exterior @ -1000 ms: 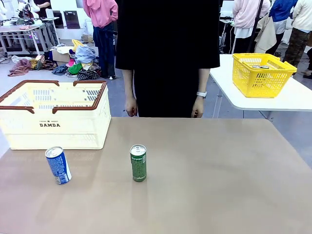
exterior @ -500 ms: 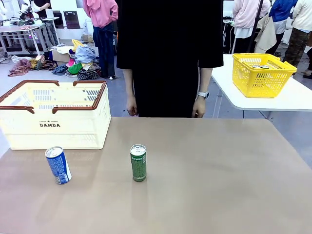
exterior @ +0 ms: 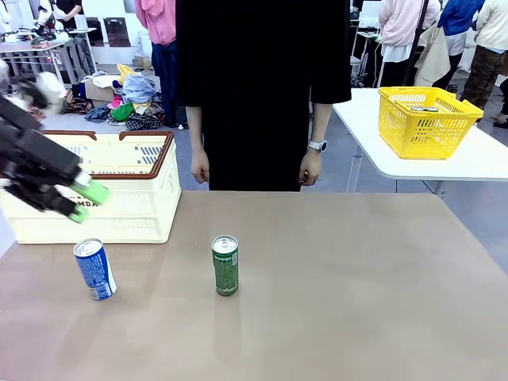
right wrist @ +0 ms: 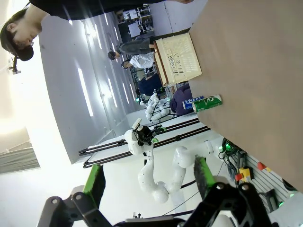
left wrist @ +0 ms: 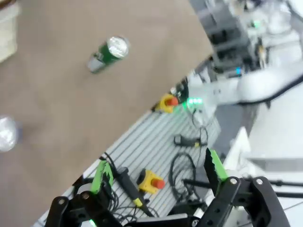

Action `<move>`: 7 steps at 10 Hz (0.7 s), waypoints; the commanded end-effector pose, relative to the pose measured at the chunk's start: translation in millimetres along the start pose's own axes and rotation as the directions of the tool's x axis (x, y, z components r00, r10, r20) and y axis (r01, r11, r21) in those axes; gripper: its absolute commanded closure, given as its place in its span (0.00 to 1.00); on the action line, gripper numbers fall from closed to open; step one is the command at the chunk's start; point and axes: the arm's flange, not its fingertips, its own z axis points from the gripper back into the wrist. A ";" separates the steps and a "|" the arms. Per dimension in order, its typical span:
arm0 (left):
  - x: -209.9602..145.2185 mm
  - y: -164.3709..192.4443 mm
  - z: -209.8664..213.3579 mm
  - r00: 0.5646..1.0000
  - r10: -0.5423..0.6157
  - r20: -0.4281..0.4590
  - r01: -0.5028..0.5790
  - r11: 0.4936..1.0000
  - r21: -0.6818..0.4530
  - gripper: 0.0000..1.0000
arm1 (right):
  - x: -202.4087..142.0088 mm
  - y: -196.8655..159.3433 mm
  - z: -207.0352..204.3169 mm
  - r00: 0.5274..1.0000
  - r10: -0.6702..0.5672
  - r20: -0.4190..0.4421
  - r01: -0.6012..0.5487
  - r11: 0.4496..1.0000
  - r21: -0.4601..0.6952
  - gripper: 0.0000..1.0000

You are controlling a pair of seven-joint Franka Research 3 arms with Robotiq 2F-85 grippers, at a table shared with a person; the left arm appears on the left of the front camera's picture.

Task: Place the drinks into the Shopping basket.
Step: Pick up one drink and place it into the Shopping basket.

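Left claw (exterior: 86,202) hung spread before cream-white slotted plastic basket (exterior: 131,210).
Slim blue aluminium can (exterior: 95,270) and green can (exterior: 225,266) stood on brown desk (exterior: 357,278); right claw (right wrist: 147,177) spread too.

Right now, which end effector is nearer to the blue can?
Left. The left end effector hangs well above the blue can, by the DAMDA basket's front wall. The right end effector is off the table, far from the can.

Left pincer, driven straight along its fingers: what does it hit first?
Left pincer aims past the table edge: likely the cables and yellow button box on the rail there first. Depth unclear.
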 end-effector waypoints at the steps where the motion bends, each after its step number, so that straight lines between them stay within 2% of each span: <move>1: -3.2 12.8 -12.9 0.999 -0.032 -0.013 0.033 0.996 0.087 0.00 | -2.8 3.0 1.0 1.000 -0.004 -0.011 0.004 1.000 -0.009 0.00; 2: 0.0 0.0 0.0 1.000 0.000 0.000 0.000 1.000 0.000 0.00 | -2.8 3.0 1.0 1.000 -0.004 -0.011 0.004 1.000 -0.009 0.00; 7: 3.4 2.0 -1.5 1.000 -0.013 0.001 0.013 1.000 -0.003 0.00 | -2.8 3.0 1.0 1.000 -0.004 -0.011 0.004 1.000 -0.009 0.00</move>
